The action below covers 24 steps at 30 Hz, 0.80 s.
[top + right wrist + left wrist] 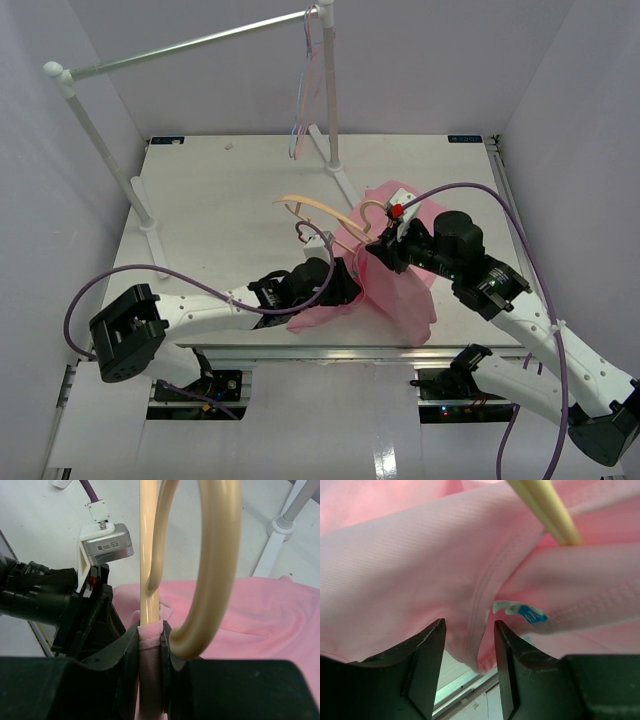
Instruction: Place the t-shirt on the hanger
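The pink t-shirt (405,280) is bunched at the table's near middle. The tan wooden hanger (312,210) sticks out of it to the left, lifted off the table. My right gripper (378,250) is shut on a fold of the t-shirt (150,632) with the hanger's arm (148,540) running into that fold; the hanger's hook (220,555) curves beside it. My left gripper (345,282) is open at the shirt's left side. In the left wrist view a seamed edge of the t-shirt (410,570) hangs between its fingers (436,647), and the hanger (550,510) crosses above.
A white clothes rack with a metal bar (190,45) stands at the back, with thin pink and blue hangers (303,90) on it. Its foot (282,527) is close behind the shirt. The table's front edge (300,350) lies just below the left gripper.
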Available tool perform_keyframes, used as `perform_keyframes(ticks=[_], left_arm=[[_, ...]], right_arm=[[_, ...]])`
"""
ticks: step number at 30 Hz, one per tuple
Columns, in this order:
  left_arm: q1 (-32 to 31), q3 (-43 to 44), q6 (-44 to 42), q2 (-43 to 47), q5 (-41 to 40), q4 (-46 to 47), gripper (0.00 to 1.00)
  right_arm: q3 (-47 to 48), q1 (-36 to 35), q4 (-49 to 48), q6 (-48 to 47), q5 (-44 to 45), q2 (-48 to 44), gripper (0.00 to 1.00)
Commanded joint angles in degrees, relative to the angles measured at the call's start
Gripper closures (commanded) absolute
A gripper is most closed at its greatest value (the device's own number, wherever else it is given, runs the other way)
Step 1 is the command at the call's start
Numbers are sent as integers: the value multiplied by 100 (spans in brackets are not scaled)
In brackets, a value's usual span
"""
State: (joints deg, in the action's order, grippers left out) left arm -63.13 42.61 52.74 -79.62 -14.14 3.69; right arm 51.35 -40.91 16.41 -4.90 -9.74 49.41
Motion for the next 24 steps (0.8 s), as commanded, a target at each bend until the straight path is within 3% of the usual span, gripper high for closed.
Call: perform_keyframes(ticks=[1,4,6,9,15,24], left_arm=[[-15,250,83,-146,-256,-134,57],[-10,280,-124,-76,-509,-354,89],[47,344,-154,166,-1086,-889,99],[402,312,-402,819,-1302,-1254,100],[1668,423,-904,2070,-676,-1747,100],[2816,1749,-1614,1980,-158,-2808,100]], right_arm=[[-18,-38,-442,31,-30,-140,92],[-76,-49,-433,-18,-47,-183,92],[-119,-49,-391,-96,-68,-247,92],[-183,-48,-335,-239,-188,-452,92],[-308,-48,-169,-399,-273,-1016,92],[-270,-47,315,-567,-619,-1427,92]])
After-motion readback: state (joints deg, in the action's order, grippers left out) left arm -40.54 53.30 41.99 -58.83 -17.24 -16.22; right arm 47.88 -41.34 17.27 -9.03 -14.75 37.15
